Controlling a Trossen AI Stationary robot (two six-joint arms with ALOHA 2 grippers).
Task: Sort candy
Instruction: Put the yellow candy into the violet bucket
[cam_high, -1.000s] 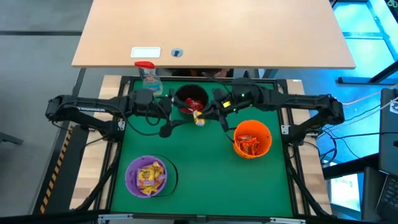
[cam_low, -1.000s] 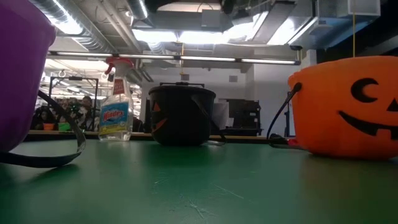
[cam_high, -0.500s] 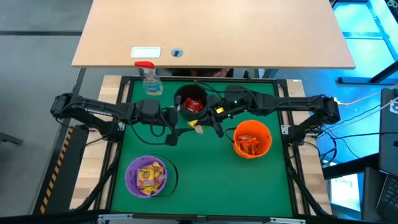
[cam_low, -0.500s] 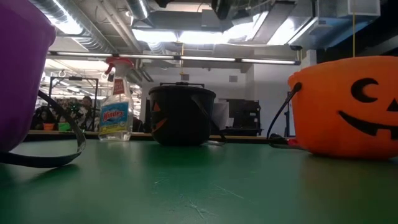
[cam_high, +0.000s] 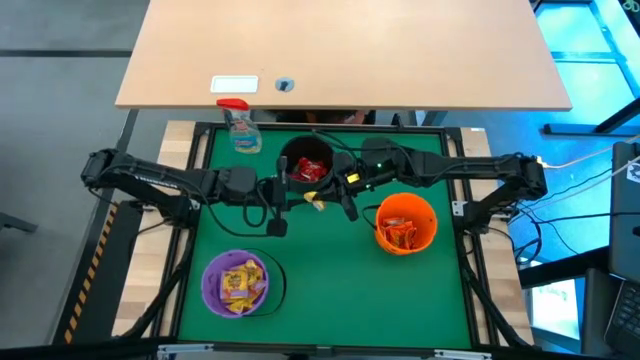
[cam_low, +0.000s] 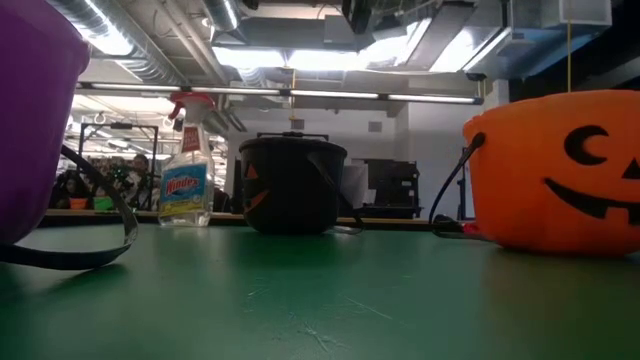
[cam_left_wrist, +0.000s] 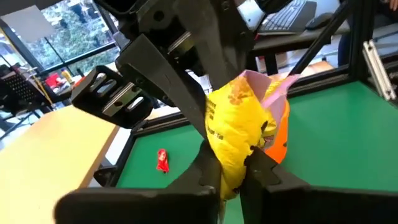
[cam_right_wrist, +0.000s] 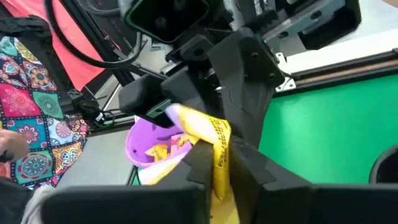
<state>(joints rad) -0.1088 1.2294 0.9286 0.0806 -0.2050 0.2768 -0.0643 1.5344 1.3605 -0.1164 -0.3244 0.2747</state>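
High view: green bench (cam_high: 330, 290) inside a black frame, a tan tabletop beyond its far edge. Open green surface lies across the near middle, between the purple bucket (cam_high: 238, 283) at near left and the orange bucket (cam_high: 405, 222) at right; a black bucket (cam_high: 306, 164) and a spray bottle (cam_high: 240, 126) stand along the far edge.

Both arms reach inward and meet above the bench just in front of the black bucket. Left gripper (cam_high: 292, 196) and right gripper (cam_high: 335, 195) point at each other with a yellow candy (cam_high: 315, 201) between them.

Left wrist view: left gripper (cam_left_wrist: 235, 169) is closed on the yellow candy (cam_left_wrist: 239, 134), a crinkled shiny packet with dark print and a pink edge. Right wrist view: right gripper (cam_right_wrist: 219, 163) has its fingers against the same packet (cam_right_wrist: 211, 146); whether they clamp it cannot be told.

More candy: yellow pieces in the purple bucket, orange-red in the orange bucket, red in the black bucket.
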